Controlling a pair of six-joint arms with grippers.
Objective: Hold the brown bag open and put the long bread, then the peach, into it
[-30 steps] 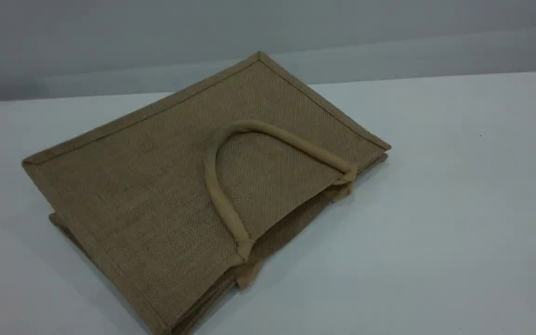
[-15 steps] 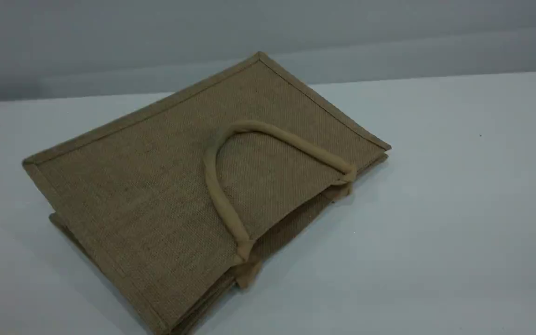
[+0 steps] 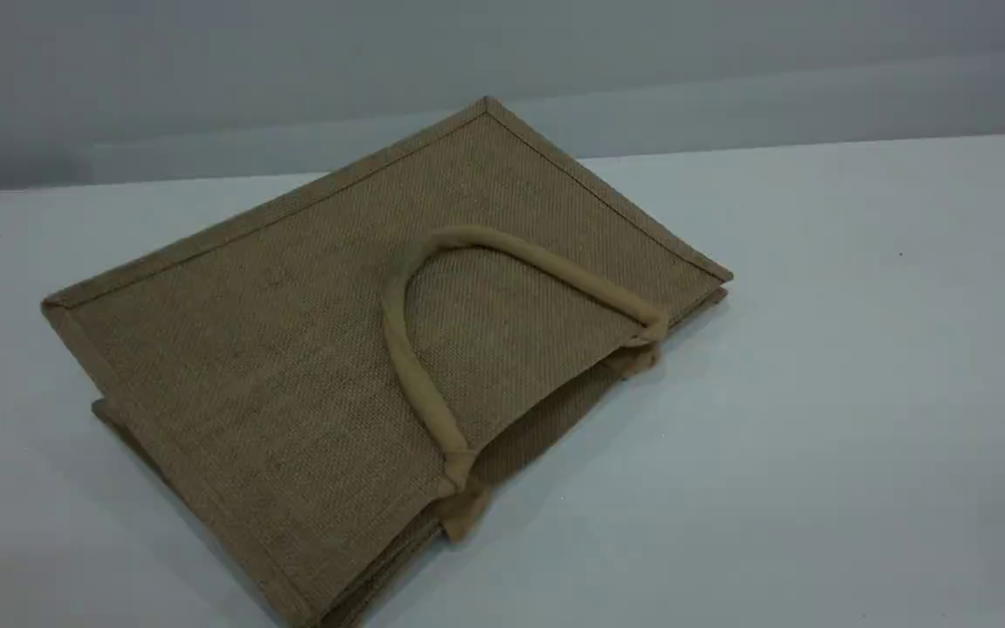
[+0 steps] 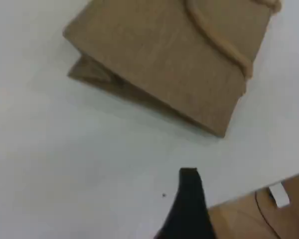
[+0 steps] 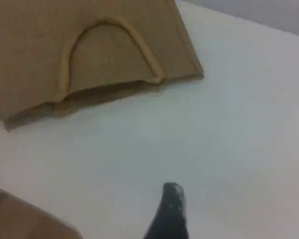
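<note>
Here's the brown bag (image 3: 311, 349), lying flat on its side on the white table (image 3: 816, 392), and it fills the middle of the scene view. Its upper panel faces up, and one beige handle (image 3: 396, 340) is folded back in an arch across that panel. The bag's mouth runs along the edge where the handle ends are sewn on, and the panels part only slightly there, with a dark slit between them. A stub of the second handle (image 3: 468, 516) peeks out just beneath that edge.

Over to the left wrist view: the bag (image 4: 164, 55) sits at the top, and the left gripper (image 4: 189, 191) hangs above bare table well apart from it. Only one dark fingertip shows, the jaws are spread wide and carry nothing. A tan panel (image 4: 289, 209) lies beyond the fingertip, away from the bag.

Right wrist view now: the bag (image 5: 30, 45) has its handle (image 5: 66, 59) arched away from us. The right gripper (image 5: 170, 209) is off the bag's mouth side, well apart, jaws fully parted and touching nothing.
</note>
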